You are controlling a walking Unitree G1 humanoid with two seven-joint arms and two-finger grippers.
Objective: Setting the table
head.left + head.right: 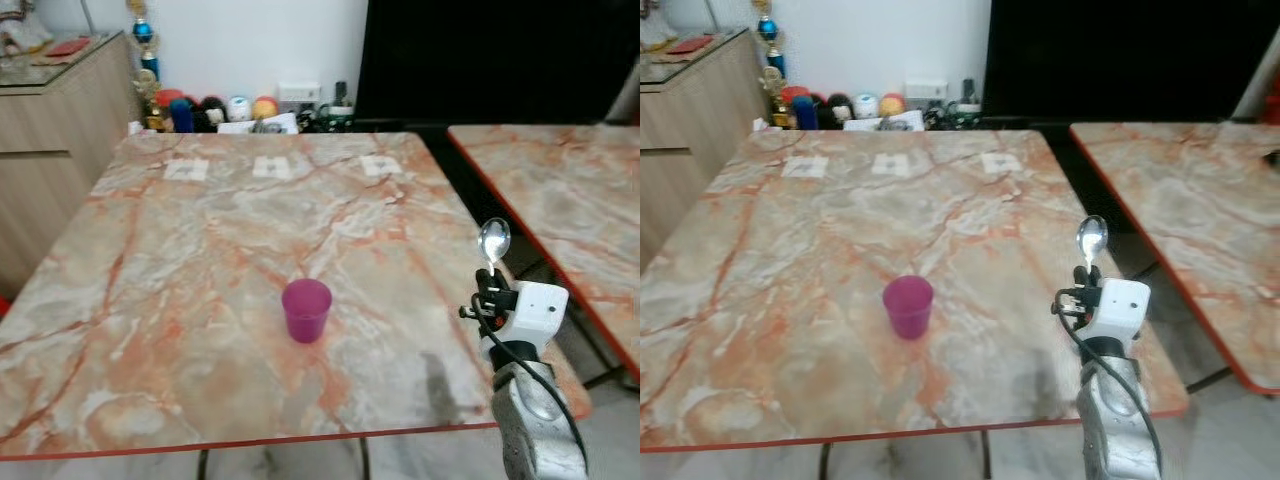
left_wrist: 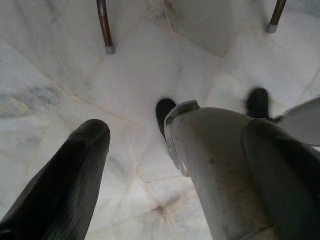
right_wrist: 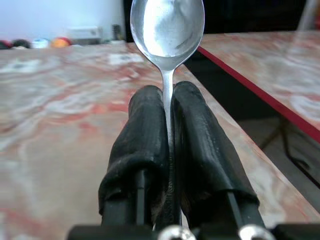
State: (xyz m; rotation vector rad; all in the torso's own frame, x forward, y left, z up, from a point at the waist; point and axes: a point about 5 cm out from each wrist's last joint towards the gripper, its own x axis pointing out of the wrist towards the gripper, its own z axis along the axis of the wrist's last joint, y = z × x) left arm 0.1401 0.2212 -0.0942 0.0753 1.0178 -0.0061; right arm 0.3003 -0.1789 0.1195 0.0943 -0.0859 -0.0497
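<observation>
Right wrist view: right gripper fingers clamp spoon — left gripper fingers apart above floor.

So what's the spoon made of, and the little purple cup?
The spoon in the right gripper looks like polished metal, probably steel: its bowl is silvery and throws back light. The purple cup looks like plastic: an even, matte, solid colour with no glassy shine, though I can't be sure.
</observation>
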